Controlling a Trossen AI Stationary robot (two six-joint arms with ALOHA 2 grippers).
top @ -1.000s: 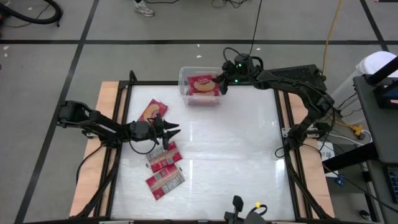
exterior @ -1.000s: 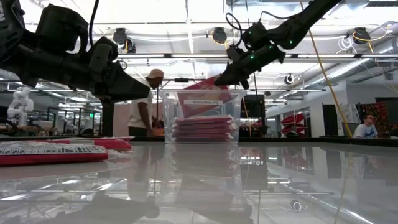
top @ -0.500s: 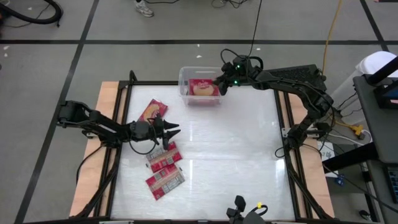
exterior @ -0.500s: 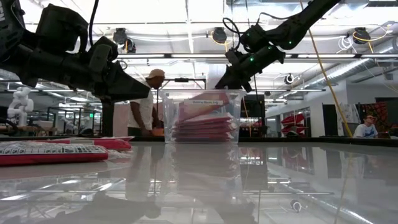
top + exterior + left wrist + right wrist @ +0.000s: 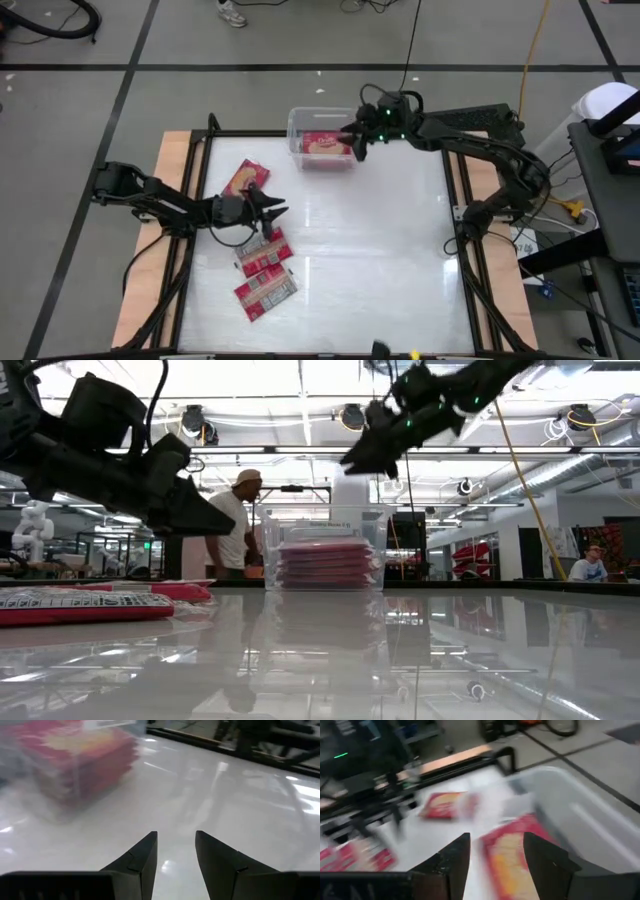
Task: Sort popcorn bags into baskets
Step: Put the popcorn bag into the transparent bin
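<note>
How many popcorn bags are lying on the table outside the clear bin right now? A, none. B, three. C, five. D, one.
B: the high view shows three popcorn bags on the table's left side, one near the left gripper and two more below it; the rest sit in the bin.

Print on the popcorn bags (image 5: pixel 330 563) stacked in the clear bin (image 5: pixel 272 550) is too small to read through its wall. Beside the bin, a person (image 5: pixel 232 530) is half hidden behind the left arm. Right wrist view smears the bin (image 5: pixel 580 827) and everything around it.
</note>
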